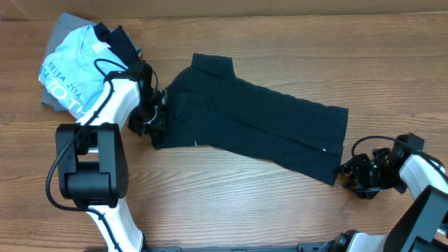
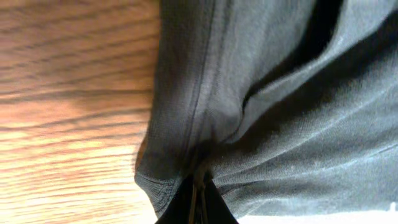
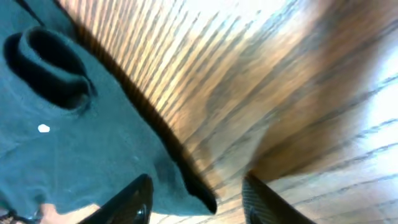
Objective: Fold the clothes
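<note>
The clothes (image 1: 259,122), a dark navy T-shirt, lie spread slantwise across the middle of the table. My left gripper (image 1: 157,117) is at the shirt's left edge, shut on a bunched fold of its fabric. In the left wrist view the closed gripper (image 2: 200,190) pinches the gathered cloth (image 2: 280,112). My right gripper (image 1: 345,170) sits at the shirt's lower right corner. In the right wrist view the gripper (image 3: 198,200) stands open. The shirt's corner (image 3: 202,196) lies between its fingers, touching neither. A small white mark (image 3: 43,129) shows on the cloth.
A light blue T-shirt (image 1: 73,70) with white lettering lies at the back left on a grey garment (image 1: 61,26), close behind my left arm. Bare wooden table (image 1: 245,203) runs along the front.
</note>
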`<state>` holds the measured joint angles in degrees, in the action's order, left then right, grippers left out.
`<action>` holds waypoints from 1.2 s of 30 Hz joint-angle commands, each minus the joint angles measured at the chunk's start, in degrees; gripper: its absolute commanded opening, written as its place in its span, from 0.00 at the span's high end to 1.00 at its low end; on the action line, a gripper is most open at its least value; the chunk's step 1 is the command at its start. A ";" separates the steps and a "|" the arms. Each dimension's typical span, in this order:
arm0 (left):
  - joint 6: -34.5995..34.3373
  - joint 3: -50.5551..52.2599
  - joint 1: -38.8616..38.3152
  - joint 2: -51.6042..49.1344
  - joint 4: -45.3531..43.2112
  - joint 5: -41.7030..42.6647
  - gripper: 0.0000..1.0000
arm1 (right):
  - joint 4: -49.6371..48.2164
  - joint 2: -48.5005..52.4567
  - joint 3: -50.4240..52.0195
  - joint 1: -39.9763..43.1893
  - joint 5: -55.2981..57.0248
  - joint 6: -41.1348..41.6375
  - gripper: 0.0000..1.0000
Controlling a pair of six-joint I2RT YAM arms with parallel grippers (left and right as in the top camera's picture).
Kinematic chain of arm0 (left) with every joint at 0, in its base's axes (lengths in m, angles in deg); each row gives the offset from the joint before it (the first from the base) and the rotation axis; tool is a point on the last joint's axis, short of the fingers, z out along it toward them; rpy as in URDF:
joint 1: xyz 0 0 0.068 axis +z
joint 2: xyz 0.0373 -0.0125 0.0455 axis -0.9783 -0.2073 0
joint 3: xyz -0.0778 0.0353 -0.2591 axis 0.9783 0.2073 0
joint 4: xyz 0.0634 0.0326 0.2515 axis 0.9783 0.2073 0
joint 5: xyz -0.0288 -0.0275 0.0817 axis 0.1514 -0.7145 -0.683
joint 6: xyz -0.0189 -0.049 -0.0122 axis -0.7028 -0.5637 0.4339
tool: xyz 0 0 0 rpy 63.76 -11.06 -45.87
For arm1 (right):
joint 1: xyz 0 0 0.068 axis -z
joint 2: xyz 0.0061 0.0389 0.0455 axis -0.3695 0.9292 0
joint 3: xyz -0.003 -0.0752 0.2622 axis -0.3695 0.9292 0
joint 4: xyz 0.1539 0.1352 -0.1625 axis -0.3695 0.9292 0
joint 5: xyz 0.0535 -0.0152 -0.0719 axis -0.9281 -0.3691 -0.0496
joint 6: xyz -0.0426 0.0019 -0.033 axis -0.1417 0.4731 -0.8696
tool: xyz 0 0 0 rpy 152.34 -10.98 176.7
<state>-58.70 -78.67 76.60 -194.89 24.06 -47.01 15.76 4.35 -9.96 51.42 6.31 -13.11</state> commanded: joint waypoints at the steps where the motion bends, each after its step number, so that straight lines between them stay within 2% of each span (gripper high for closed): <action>1: -0.76 -1.27 0.02 -0.04 -0.55 -0.50 0.96 | -0.74 0.28 0.11 -2.56 2.40 -0.13 0.73; 3: -0.74 -1.29 0.02 -0.04 -0.90 -0.55 0.96 | -0.22 0.28 0.11 -3.65 1.42 -0.24 0.80; 7: -0.74 -1.31 0.02 -0.04 -1.27 -0.55 0.96 | 1.49 0.26 0.11 -5.29 0.39 -0.37 0.77; 12: -0.74 -1.31 0.02 -0.07 -1.29 -0.55 0.96 | 0.98 0.28 0.11 -6.80 -2.38 -0.55 0.77; 13: -0.74 -1.31 0.02 -0.04 -1.29 -0.55 0.96 | 1.18 0.28 0.11 -6.86 -1.99 -0.52 0.82; 14: -0.74 -1.31 0.04 -0.07 -1.27 -0.57 0.96 | 1.22 0.28 0.11 -6.84 -1.25 -0.50 0.93; 15: -0.72 -1.31 0.04 -0.07 -1.20 -0.63 0.96 | 1.36 0.26 0.09 -6.80 0.00 -0.24 0.96; 18: -0.74 -1.36 0.20 -0.04 -0.70 -2.32 0.96 | 2.84 0.26 -1.60 -4.90 4.24 2.56 0.96; 25: -0.72 -4.61 2.21 0.37 3.15 -3.80 0.96 | 12.35 0.26 -12.02 0.57 9.38 2.71 0.96; 35: -0.74 -8.04 2.69 0.37 8.46 -3.96 0.95 | 18.23 0.26 -12.76 0.66 12.28 3.17 0.96; 36: -0.74 -8.04 2.51 0.37 9.38 -3.98 0.87 | 18.60 0.26 -12.76 0.66 12.46 3.19 0.87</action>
<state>-58.70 -85.32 78.55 -194.89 32.24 -48.91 33.88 4.59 -21.96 51.66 15.36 -10.40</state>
